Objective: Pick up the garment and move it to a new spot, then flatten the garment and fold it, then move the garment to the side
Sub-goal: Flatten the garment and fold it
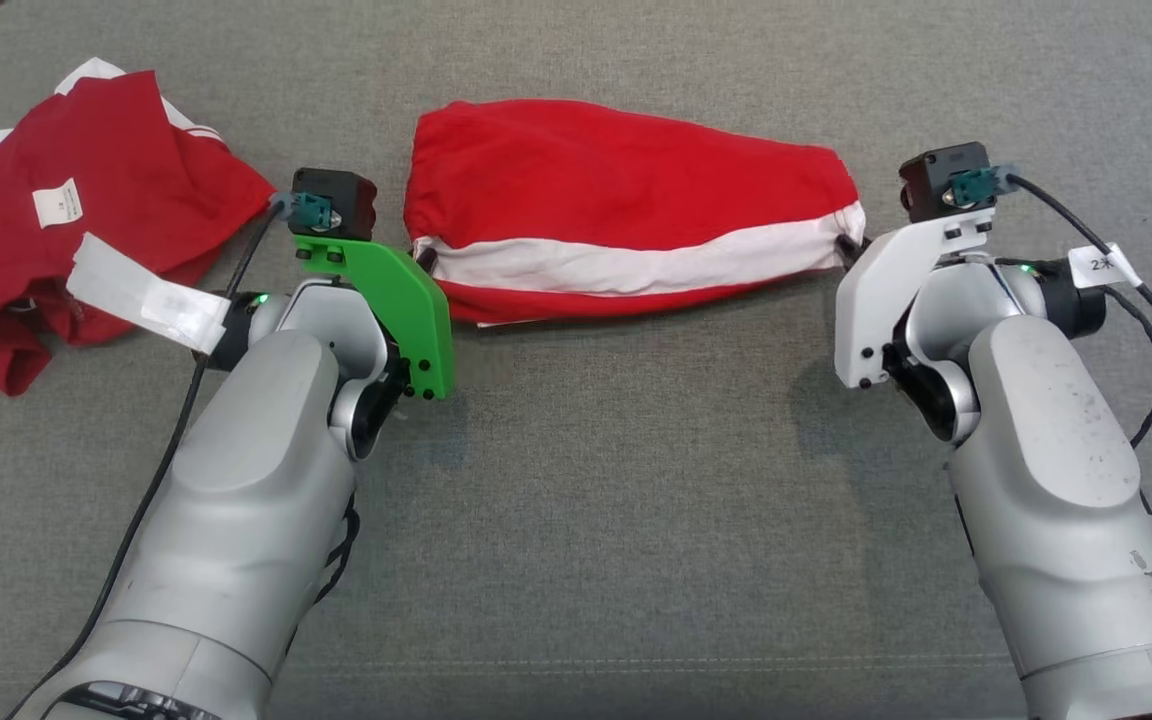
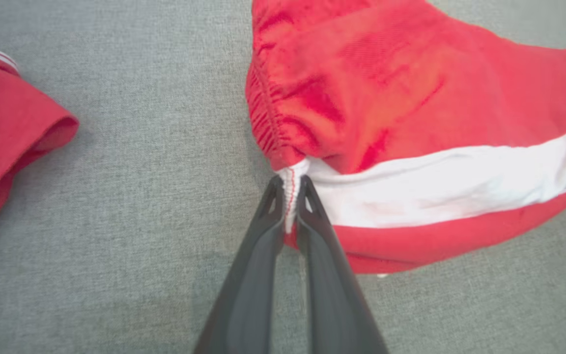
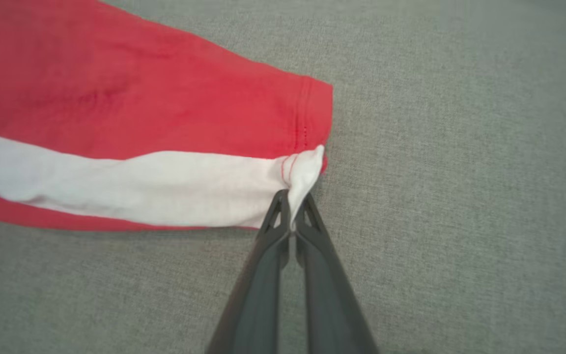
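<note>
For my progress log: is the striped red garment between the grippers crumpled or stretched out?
Stretched out: left gripper and right gripper pinch the garment at opposite ends of its white stripe. Layers underneath: cannot tell.

A white tag (image 1: 1104, 266) on the cable at the robot's right wrist reads "2", followed by a mark too small to make out. Print on the white care label (image 1: 57, 203) of the crumpled red garment (image 1: 141, 165) at left is illegible.

garment (image 1: 626, 190) | red, one white stripe | stretched left-right, lightly wrinkled | centre, head view
</note>
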You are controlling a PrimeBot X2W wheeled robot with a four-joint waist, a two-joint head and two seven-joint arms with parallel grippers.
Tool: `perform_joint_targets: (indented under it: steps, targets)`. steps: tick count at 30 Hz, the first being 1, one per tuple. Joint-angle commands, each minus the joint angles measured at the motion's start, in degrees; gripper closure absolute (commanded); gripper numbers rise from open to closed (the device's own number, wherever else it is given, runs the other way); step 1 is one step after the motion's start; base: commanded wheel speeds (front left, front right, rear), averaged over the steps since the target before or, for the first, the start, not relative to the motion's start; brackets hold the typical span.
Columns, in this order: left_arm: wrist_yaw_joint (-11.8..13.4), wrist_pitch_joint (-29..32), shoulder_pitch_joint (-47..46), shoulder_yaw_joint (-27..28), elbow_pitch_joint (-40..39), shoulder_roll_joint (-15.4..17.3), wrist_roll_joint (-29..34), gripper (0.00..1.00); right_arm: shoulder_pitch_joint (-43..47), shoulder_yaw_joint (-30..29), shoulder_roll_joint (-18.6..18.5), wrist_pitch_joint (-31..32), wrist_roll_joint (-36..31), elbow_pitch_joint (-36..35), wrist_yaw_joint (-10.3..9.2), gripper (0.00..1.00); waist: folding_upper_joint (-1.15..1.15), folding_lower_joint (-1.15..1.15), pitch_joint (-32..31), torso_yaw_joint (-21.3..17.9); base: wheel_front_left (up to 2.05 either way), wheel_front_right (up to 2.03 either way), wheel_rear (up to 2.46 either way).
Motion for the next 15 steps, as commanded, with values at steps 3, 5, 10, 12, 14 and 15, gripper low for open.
perform_joint_targets:
  steps: [3,5,10,12,14,15]
  targets:
    - [0.10,-1.77,-1.56,0.91,-1.15,-0.05,-1.09,1.00,-0.92,-0.72,-0.12,-1.45,0.64,-1.19,-0.02,1.00,0.00,0.00,-1.36,-0.35,0.00,0.00,0.00]
    - [-0.17,-3.13,-1.76,1.87,-2.29,-0.17,-2.15,1.00,-1.17,-1.23,-0.13,-2.54,1.54,-2.18,-0.02,1.00,0.00,0.00,-2.14,-0.52,0.00,0.00,0.00]
    - [-1.29,-5.91,-2.20,4.66,-6.29,-0.61,-6.15,1.00,-1.54,-2.04,-0.11,-5.29,4.42,-5.15,-0.02,1.00,0.00,0.00,-4.24,-1.22,0.00,0.00,0.00]
    - [-1.85,-6.59,-2.23,5.38,-8.09,-0.77,-7.79,1.00,-1.80,-2.13,-0.10,-6.18,4.82,-6.22,-0.02,1.00,0.00,0.00,-5.11,-1.56,0.00,0.00,0.00]
    - [-2.24,-7.03,-1.94,6.30,-9.98,-0.88,-9.96,1.00,-2.00,-2.34,-0.11,-7.06,5.61,-7.38,-0.02,1.00,0.00,0.00,-5.96,-1.91,0.00,0.00,0.00]
    - [-2.44,-7.28,-1.80,6.61,-10.95,-0.95,-10.89,1.00,-2.04,-2.44,-0.11,-7.46,5.93,-7.89,-0.02,1.00,0.00,0.00,-6.36,-2.07,0.00,0.00,0.00]
